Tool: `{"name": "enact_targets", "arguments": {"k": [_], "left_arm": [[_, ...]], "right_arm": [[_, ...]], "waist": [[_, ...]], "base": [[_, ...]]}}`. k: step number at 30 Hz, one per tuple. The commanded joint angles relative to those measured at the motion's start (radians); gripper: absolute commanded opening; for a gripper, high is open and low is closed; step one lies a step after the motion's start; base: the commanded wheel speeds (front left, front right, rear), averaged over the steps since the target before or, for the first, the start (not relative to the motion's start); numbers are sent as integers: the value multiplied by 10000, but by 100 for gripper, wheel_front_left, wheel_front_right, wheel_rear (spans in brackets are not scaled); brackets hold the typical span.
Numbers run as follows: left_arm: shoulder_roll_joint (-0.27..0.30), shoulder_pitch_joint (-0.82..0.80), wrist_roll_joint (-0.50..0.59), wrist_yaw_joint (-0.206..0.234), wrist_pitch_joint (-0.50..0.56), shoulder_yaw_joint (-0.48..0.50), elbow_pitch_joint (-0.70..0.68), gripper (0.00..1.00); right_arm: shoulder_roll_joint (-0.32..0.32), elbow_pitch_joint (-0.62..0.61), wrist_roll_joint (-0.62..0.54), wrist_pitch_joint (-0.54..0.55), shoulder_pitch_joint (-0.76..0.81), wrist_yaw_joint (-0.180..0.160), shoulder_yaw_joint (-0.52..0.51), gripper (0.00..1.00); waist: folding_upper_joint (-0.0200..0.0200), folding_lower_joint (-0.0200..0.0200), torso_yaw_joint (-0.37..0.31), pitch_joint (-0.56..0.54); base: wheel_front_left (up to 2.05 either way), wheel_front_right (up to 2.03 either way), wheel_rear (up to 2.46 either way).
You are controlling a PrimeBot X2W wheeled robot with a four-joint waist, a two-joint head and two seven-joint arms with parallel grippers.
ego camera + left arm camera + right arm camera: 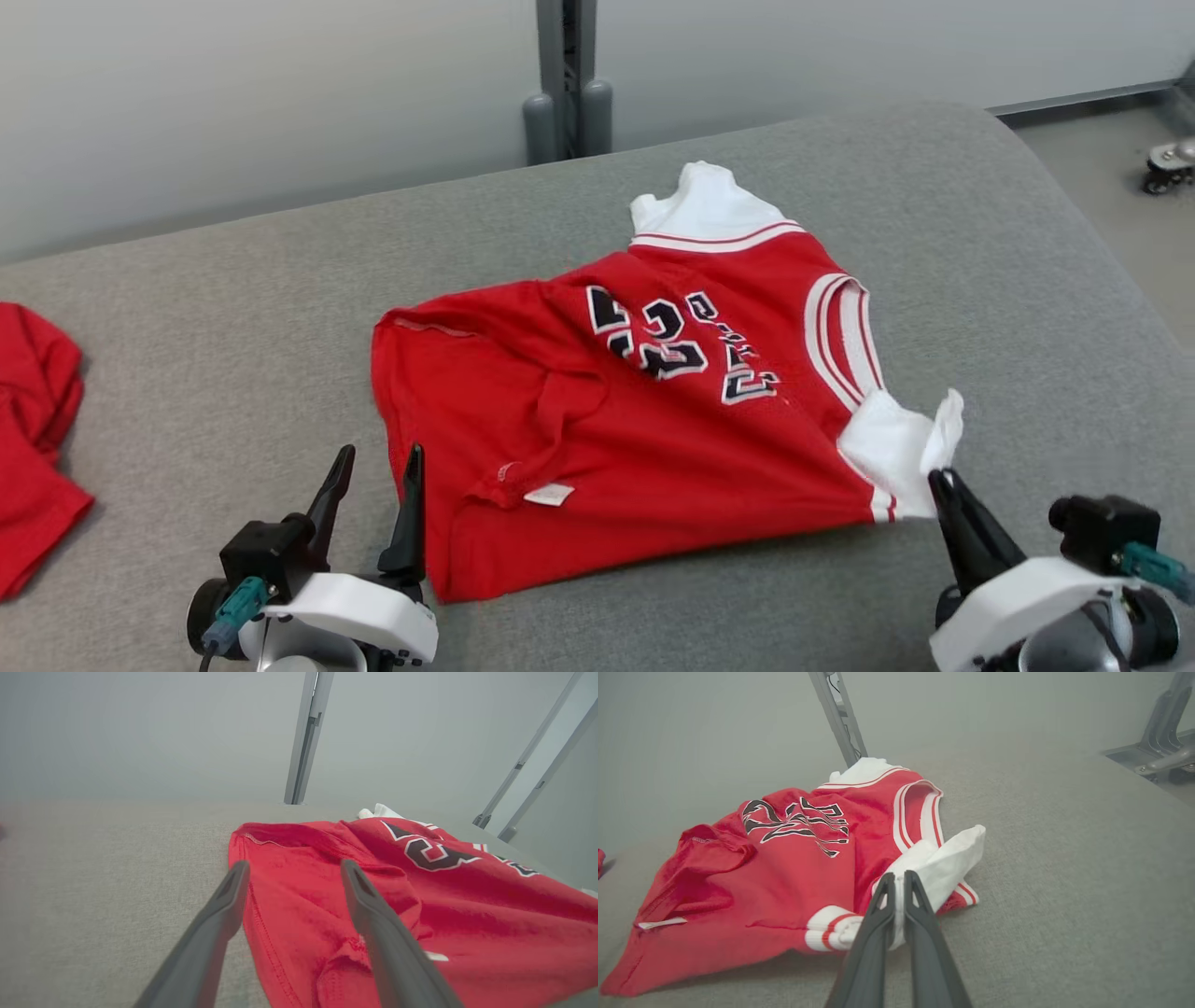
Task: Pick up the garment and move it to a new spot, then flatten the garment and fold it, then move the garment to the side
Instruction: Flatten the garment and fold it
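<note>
Our right hand (pixel 936 478) pinches the red jersey (pixel 597 439) by its white sleeve (pixel 892 439); our left hand (pixel 381 453) gapes empty at the hem (pixel 392 392); another red cloth (pixel 33 439) lies well apart.

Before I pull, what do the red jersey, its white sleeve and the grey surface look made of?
The red jersey: thin matte knit, likely polyester; it drapes in soft folds, hem stitched. The white sleeve: soft plain cloth, perhaps cotton; it crumples loosely. The grey surface: matte woven upholstery fabric; fine weave shows.
</note>
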Motion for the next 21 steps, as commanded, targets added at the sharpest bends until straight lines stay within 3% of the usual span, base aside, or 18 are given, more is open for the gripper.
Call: {"name": "enact_targets", "arguments": {"k": [1,4,5,6,14,21], "left_arm": [[44,-119,49,-48,-41,68,-35,100],[38,-213,72,-93,-41,131,-52,100],[38,-230,69,-103,-39,141,-41,100],[43,-247,78,-136,-41,135,-13,100],[43,-244,-18,-136,-41,-120,88,100],[47,-123,-112,-42,-41,-305,-40,100]], "right_arm": [[-47,-389,225,204,470,-5,3,0],[-55,-1073,677,592,1394,-4,-183,1],[-51,-1171,665,730,1644,-5,-260,67],[-49,-1294,761,1098,1995,-4,-376,100],[-45,-2356,288,1452,1681,-4,-501,100],[-49,-3167,89,939,518,-4,234,100]], "waist": [[0,0,-400,34],[0,0,-647,79],[0,0,-708,80],[0,0,-784,82],[0,0,-462,-134],[0,0,317,-285]], "base": [[0,0,0],[0,0,0],[0,0,0],[0,0,0],[0,0,0],[0,0,0]]}}
